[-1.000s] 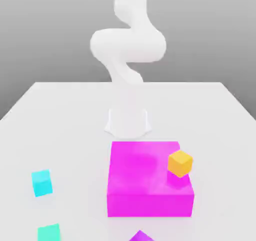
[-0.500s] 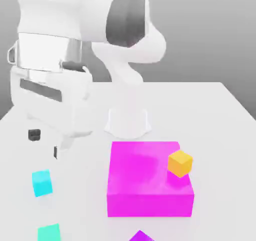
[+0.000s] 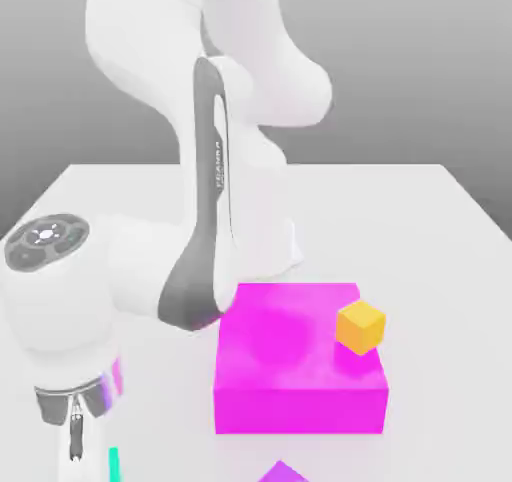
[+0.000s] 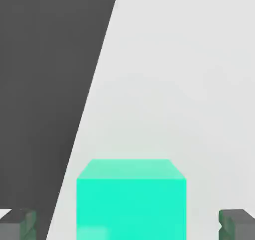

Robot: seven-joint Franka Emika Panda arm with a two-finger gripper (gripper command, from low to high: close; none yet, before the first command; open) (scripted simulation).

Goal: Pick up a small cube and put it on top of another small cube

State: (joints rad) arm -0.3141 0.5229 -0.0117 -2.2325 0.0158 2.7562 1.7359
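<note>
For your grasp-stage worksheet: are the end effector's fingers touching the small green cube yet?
Apart. The hand view shows the green cube between the end effector's fingers, with bare table visible on each side of it, so the open jaws have not closed on it.

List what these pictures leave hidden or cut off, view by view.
- Exterior view: the green cube shows as just a sliver; the arm's wrist covers the rest.
- Exterior view: the purple piece is cut by the bottom edge.
- Exterior view: the magenta block has its far-left corner behind the arm.
- Hand view: the green cube is cut by the picture's edge; the fingertips flank it, apart from it, so the gripper jaws stand open.
</note>
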